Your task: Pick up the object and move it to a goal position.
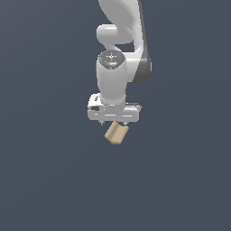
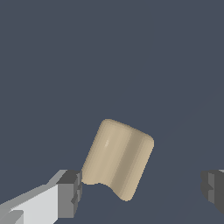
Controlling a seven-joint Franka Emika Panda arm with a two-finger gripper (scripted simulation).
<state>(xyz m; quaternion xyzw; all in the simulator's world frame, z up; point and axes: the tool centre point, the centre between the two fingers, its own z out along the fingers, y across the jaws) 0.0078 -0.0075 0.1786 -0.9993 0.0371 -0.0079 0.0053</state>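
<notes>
Standing wide apart, the jaws of the white gripper [image 2: 142, 188] hold nothing. Between them, nearer one dark pad [image 2: 70, 192], lies the small tan grooved block [image 2: 118, 157]. Its long axis is skewed to the closing line. Around it spreads the plain dark grey surface [image 1: 45, 180].

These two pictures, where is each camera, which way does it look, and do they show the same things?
Exterior view: off the arm, facing the white arm, whose claw hangs just above the tan block; its exact position is not on record.
Wrist view: on the wrist, looking past the claw at the block; the two dark fingertips show, spread wide, and the left finger's pale body too.
Shared: the tan block, the claw and the plain dark grey background.
</notes>
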